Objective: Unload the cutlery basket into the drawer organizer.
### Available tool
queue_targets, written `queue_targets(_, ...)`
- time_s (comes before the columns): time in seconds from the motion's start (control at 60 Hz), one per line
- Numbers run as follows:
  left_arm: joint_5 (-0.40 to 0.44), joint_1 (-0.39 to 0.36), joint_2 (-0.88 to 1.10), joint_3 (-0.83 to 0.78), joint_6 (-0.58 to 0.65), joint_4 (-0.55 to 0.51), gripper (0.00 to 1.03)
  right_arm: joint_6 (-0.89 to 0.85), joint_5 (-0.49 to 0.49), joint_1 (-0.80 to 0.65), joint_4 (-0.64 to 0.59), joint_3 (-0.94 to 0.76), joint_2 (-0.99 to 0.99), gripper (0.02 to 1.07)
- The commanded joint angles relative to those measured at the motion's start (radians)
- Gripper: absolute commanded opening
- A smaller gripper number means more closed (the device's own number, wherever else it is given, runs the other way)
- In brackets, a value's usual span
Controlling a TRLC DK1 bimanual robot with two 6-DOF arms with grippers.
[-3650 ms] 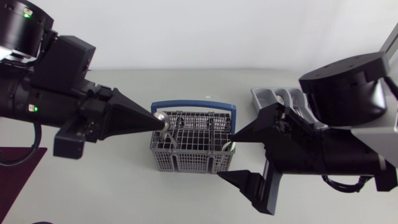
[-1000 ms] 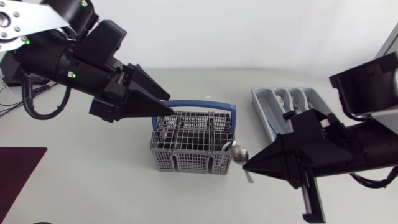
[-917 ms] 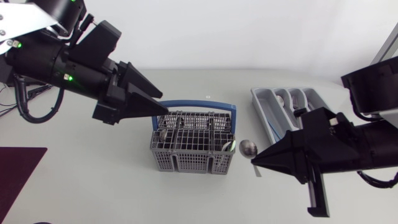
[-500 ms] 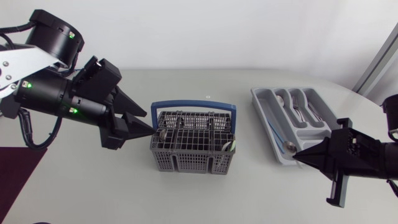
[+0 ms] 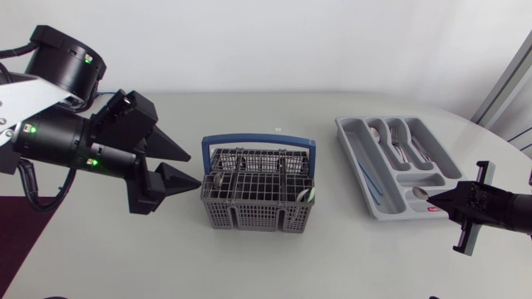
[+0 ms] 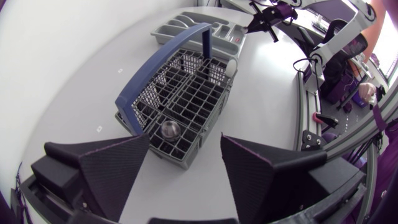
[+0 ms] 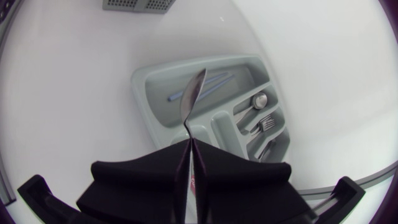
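at the lower right of the frame the right pincer (image 5: 453, 202) grasps a silver metal spoon (image 5: 421, 193), its bowl over the lower right corner of the pale grey plastic drawer organizer (image 5: 355, 166). the left pincer (image 5: 198, 168) is released just left of the blue-handled grey mesh cutlery basket (image 5: 258, 203), mid-frame on the bench (image 5: 274, 257).

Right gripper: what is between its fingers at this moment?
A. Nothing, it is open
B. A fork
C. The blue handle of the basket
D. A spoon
D: in the right wrist view the right gripper is shut on the handle of a spoon, whose bowl points out over the drawer organizer.
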Motion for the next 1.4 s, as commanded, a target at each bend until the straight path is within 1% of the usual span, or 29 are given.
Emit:
queue_targets(0.0, -0.003, 0.008, -0.007, -0.025, 0.028, 0.01, 0.98, -0.079, 0.024, -0.015, 0.065, 0.001, 0.074, 0.07)
queue_targets(0.167, -0.005, 0.008, -0.004, -0.018, 0.037, 0.012, 0.98, -0.125, 0.091, -0.015, 0.2, 0.012, 0.18, 0.07)
queue_targets(0.35, -0.023, 0.008, 0.001, -0.012, 0.041, 0.012, 0.98, -0.169, 0.14, -0.017, 0.335, 0.006, 0.24, 0.07)
queue_targets(0.4, -0.024, 0.008, 0.003, -0.009, 0.041, 0.012, 0.98, -0.191, 0.168, -0.017, 0.408, -0.009, 0.267, 0.07)
queue_targets(0.467, -0.026, 0.003, 0.009, -0.005, 0.04, 0.01, 0.98, -0.214, 0.186, -0.015, 0.47, -0.023, 0.297, 0.07)
queue_targets(0.617, -0.028, -0.003, 0.009, -0.005, 0.038, 0.01, 0.98, -0.252, 0.206, -0.023, 0.502, -0.037, 0.32, 0.07)
queue_targets(0.833, -0.028, -0.004, 0.001, -0.006, 0.035, 0.003, 0.98, -0.271, 0.243, -0.023, 0.496, -0.06, 0.313, 0.09)
queue_targets(0.85, -0.028, -0.004, 0.001, -0.006, 0.035, 0.001, 0.98, -0.271, 0.245, -0.023, 0.496, -0.061, 0.313, 0.11)
queue_targets(0.867, -0.028, -0.004, -0.001, -0.006, 0.035, 0.001, 0.98, -0.271, 0.245, -0.023, 0.494, -0.061, 0.312, 0.16)
queue_targets(0.883, -0.028, -0.006, -0.001, -0.006, 0.035, 0.001, 0.98, -0.269, 0.245, -0.023, 0.494, -0.063, 0.312, 0.23)
queue_targets(0.933, -0.028, -0.007, -0.002, -0.006, 0.035, -0.002, 0.98, -0.268, 0.246, -0.023, 0.494, -0.066, 0.309, 0.37)
queue_targets(0.967, -0.028, -0.007, -0.004, -0.006, 0.035, -0.002, 0.98, -0.266, 0.246, -0.024, 0.5, -0.069, 0.301, 0.5)
queue_targets(1.067, -0.029, -0.009, -0.004, -0.003, 0.035, -0.005, 0.98, -0.237, 0.245, -0.023, 0.499, -0.072, 0.263, 0.8)
queue_targets(1.083, -0.031, -0.01, -0.005, -0.003, 0.035, -0.008, 0.98, -0.223, 0.245, -0.023, 0.499, -0.072, 0.252, 0.89)
queue_targets(1.1, -0.031, -0.013, -0.007, -0.003, 0.035, -0.008, 0.98, -0.217, 0.245, -0.021, 0.499, -0.072, 0.248, 0.92)
queue_targets(1.167, -0.035, -0.021, -0.014, -0.003, 0.034, -0.011, 0.98, -0.183, 0.243, -0.017, 0.48, -0.068, 0.203, 0.97)
queue_targets(1.217, -0.04, -0.026, -0.019, -0.003, 0.034, -0.013, 0.98, -0.163, 0.238, -0.015, 0.443, -0.058, 0.174, 0.99)
queue_targets(1.233, -0.046, -0.029, -0.02, -0.002, 0.032, -0.013, 0.98, -0.149, 0.229, -0.015, 0.399, -0.048, 0.143, 1.0)
queue_targets(1.25, -0.046, -0.029, -0.02, -0.002, 0.032, -0.013, 0.98, -0.146, 0.228, -0.015, 0.391, -0.046, 0.137, 1.0)
queue_targets(1.317, -0.052, -0.03, -0.02, 0.008, 0.032, -0.016, 0.98, -0.077, 0.197, -0.001, 0.261, -0.015, 0.051, 1.01)
queue_targets(1.383, -0.054, -0.043, -0.022, 0.012, 0.032, -0.028, 0.98, -0.044, 0.174, 0.019, 0.177, -0.008, -0.021, 1.02)
